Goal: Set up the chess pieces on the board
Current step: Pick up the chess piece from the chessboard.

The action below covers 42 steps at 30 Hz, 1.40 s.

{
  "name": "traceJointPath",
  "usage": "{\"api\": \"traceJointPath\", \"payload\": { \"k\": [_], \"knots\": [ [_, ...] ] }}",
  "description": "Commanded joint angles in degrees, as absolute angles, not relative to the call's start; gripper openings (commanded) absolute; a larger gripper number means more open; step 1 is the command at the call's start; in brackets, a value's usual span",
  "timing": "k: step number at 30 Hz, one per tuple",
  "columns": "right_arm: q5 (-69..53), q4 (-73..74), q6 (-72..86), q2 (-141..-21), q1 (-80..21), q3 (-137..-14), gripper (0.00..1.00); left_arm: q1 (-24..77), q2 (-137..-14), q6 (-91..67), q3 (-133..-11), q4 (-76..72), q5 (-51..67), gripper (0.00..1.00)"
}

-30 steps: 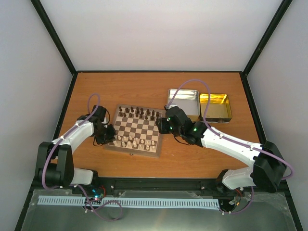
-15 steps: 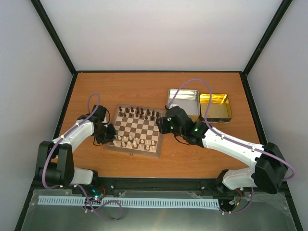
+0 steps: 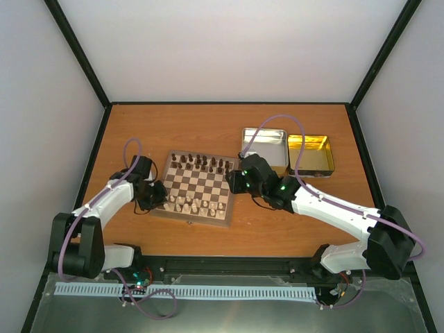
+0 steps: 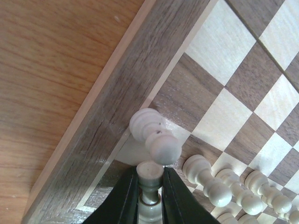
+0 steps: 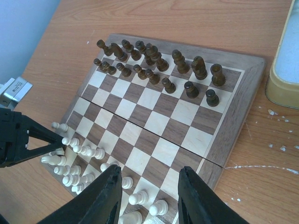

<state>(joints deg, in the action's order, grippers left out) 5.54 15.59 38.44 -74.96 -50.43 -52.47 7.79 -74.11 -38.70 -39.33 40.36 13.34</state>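
Note:
The board (image 3: 201, 184) lies mid-table, dark chess pieces (image 3: 201, 164) along its far rows and cream chess pieces (image 3: 198, 203) along its near rows. My left gripper (image 3: 158, 194) is at the board's left edge. In the left wrist view the left gripper (image 4: 150, 171) is shut on a cream piece (image 4: 150, 173) just above the board's border (image 4: 117, 107), right beside a standing cream pawn (image 4: 156, 140). My right gripper (image 3: 232, 182) hangs over the board's right edge; in the right wrist view it (image 5: 149, 184) is open, with board squares (image 5: 154, 126) and cream pieces showing between its fingers.
A silver tin (image 3: 265, 146) and a gold tin (image 3: 310, 154) stand on the table to the right of the board. The silver tin's corner (image 5: 285, 70) shows close to the board's right edge. White specks (image 5: 275, 149) dot the table there.
The left arm has shifted slightly while its gripper stays at the board's left edge, shut on the cream piece. The right arm has barely moved.

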Motion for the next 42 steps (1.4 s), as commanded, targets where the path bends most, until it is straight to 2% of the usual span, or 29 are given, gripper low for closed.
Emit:
{"api": "traceJointPath", "payload": {
  "k": [1, 17, 24, 29, 36, 42],
  "knots": [
    [6.17, 13.99, 38.07, -73.57, -50.19, -51.64, 0.34, 8.17, -72.97, -41.08, -38.17, 42.26, 13.26, 0.01],
    [0.17, 11.88, 30.87, -77.65, -54.47, -54.94, 0.35, 8.17, -68.96, -46.07, -37.27, 40.05, 15.05, 0.01],
    [0.28, 11.43, 27.51, -81.60, -60.08, -58.74, 0.35, 8.09, -65.25, -49.28, -38.07, 40.07, 8.91, 0.01],
    [0.60, 11.06, 28.56, -82.18, -60.51, -58.97, 0.35, 8.13, -64.28, -50.95, -38.05, 38.61, 11.19, 0.01],
    [1.09, 11.44, 28.74, -81.77, -60.64, -59.11, 0.35, 8.09, -58.20, -51.99, -40.10, 42.08, 4.67, 0.01],
    [0.00, 8.96, 28.81, -81.55, -60.64, -60.17, 0.36, 8.09, -53.99, -43.88, -42.01, 37.82, 12.14, 0.01]
  ]
}}
